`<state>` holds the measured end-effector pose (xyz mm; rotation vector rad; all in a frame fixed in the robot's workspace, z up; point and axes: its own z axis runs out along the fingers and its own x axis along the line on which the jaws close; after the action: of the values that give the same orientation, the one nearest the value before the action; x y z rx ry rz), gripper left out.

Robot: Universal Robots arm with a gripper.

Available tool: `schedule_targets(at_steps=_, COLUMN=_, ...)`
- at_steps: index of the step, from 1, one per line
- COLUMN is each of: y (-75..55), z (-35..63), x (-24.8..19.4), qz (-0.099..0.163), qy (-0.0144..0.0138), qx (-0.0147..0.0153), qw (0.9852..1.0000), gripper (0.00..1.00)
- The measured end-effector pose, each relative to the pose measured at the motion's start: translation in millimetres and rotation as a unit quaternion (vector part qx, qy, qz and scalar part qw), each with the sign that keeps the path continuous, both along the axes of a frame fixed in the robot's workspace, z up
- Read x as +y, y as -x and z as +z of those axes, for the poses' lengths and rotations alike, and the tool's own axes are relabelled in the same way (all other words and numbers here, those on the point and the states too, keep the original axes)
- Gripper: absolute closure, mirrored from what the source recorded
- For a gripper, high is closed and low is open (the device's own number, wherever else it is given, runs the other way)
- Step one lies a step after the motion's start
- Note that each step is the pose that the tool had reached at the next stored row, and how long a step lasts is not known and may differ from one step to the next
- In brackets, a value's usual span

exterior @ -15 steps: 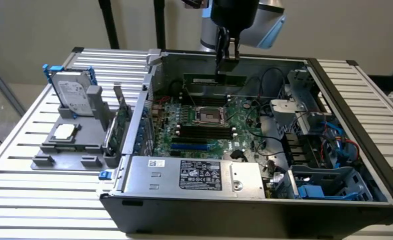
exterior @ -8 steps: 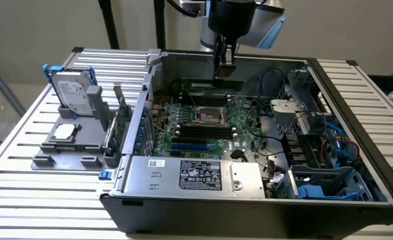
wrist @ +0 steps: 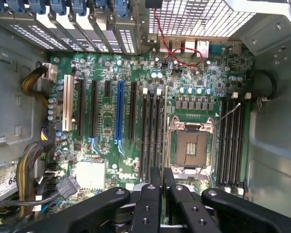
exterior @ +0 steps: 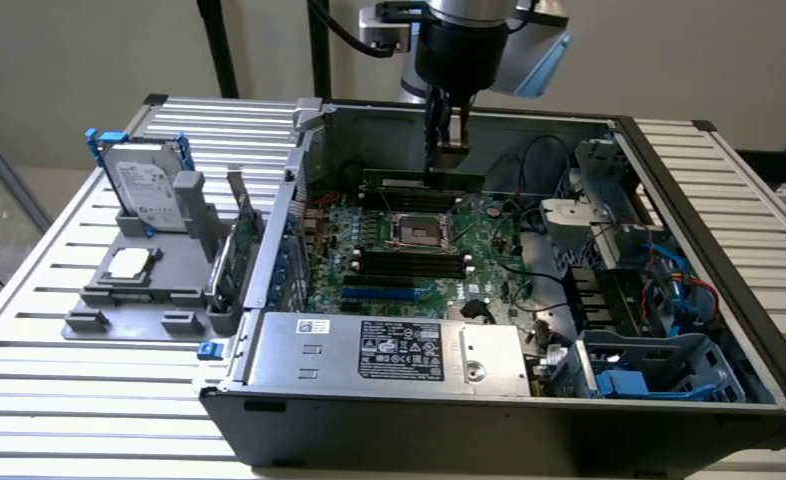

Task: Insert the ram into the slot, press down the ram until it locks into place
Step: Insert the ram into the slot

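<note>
The ram [exterior: 420, 181], a long thin green stick, hangs level above the motherboard [exterior: 480, 270] inside the open computer case, with my gripper [exterior: 447, 148] shut on its top edge from above. In the wrist view the ram [wrist: 165, 126] shows edge-on as a thin line running out from between my gripper's [wrist: 162, 178] black fingers. It lines up beside the group of black memory slots [wrist: 151, 131] next to the CPU socket [wrist: 191, 148], on the socket's side. Those slots [exterior: 393, 265] look empty. A second slot group [wrist: 231, 141] lies past the socket.
Case walls [exterior: 713, 250] ring the board; the power supply [exterior: 380, 350] sits at the near edge, with drive cages and cables [exterior: 607, 290] on the exterior view's right. A grey fixture [exterior: 140, 280] outside holds a hard drive [exterior: 146, 195], a CPU [exterior: 129, 262] and an expansion card [exterior: 240, 250].
</note>
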<state>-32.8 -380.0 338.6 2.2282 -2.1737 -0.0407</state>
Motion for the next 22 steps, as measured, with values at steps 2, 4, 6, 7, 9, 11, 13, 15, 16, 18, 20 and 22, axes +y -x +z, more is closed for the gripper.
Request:
schedule_targets(at_steps=2, y=-0.6, z=-3.6, x=-2.4, qz=0.000, qy=0.0000, qx=0.0005, qw=1.0000, gripper=0.86)
schedule_targets(at_steps=4, y=-1.5, z=-7.2, x=-5.1, qz=0.000, qy=0.0000, qx=0.0012, qw=1.0000, gripper=0.86)
schedule_targets(at_steps=6, y=-2.3, z=-11.0, x=-7.7, qz=0.000, qy=0.0000, qx=0.0019, qw=1.0000, gripper=0.86)
schedule_targets(at_steps=7, y=-2.8, z=-12.7, x=-8.9, qz=0.000, qy=0.0000, qx=0.0022, qw=1.0000, gripper=0.86)
schedule_targets(at_steps=9, y=-3.6, z=-16.3, x=-10.9, qz=0.000, qy=0.0000, qx=0.0027, qw=1.0000, gripper=0.86)
schedule_targets(at_steps=11, y=-4.3, z=-19.9, x=-12.0, qz=0.000, qy=0.0000, qx=0.0030, qw=1.0000, gripper=0.86)
schedule_targets(at_steps=13, y=-4.6, z=-23.7, x=-12.6, qz=0.000, qy=0.0000, qx=0.0031, qw=1.0000, gripper=0.86)
schedule_targets(at_steps=15, y=-4.7, z=-27.3, x=-13.0, qz=0.000, qy=0.0000, qx=0.0033, qw=1.0000, gripper=0.86)
schedule_targets(at_steps=16, y=-4.7, z=-29.1, x=-13.1, qz=0.000, qy=0.0000, qx=0.0035, qw=1.0000, gripper=0.86)
schedule_targets(at_steps=18, y=-4.8, z=-32.8, x=-13.2, qz=0.000, qy=0.0000, qx=0.0041, qw=1.0000, gripper=0.86)
schedule_targets(at_steps=20, y=-4.8, z=-36.3, x=-13.5, qz=0.000, qy=0.0000, qx=0.0050, qw=1.0000, gripper=0.86)
schedule_targets(at_steps=22, y=-4.9, z=-39.9, x=-14.0, qz=0.000, qy=0.0000, qx=0.0063, qw=1.0000, gripper=0.86)
